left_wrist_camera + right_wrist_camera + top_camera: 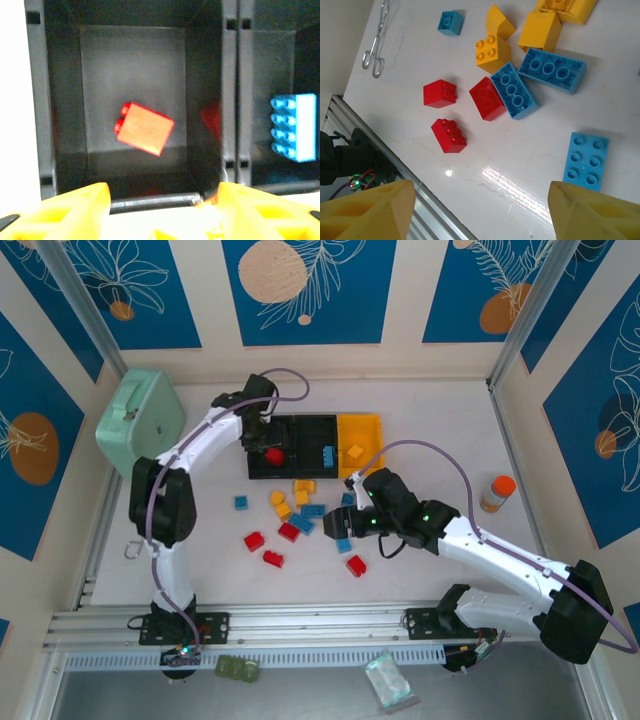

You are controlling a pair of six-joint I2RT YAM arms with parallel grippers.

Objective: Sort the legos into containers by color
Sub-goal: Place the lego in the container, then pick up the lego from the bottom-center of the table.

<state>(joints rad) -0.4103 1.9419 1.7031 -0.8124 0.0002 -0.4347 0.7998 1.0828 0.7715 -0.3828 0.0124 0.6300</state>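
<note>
The containers stand in a row: left black bin point(262, 465), middle black bin point(318, 436), yellow-orange bin point(368, 430). My left gripper point(262, 427) hangs open over the left bin, where a red lego point(144, 128) lies on the floor, apart from the fingers point(75, 207). A blue lego point(294, 127) lies in the middle bin and an orange one point(354, 451) in the yellow-orange bin. My right gripper point(480, 210) stands open and empty above loose legos: red point(449, 135), red point(487, 98), blue point(586, 158), orange point(492, 52).
A mint-green case point(140, 420) stands at the back left beside the left arm. An orange-capped bottle point(497, 493) is at the right. A metal clip point(377, 35) lies left of the bricks. The aluminium rail point(300, 625) runs along the near edge.
</note>
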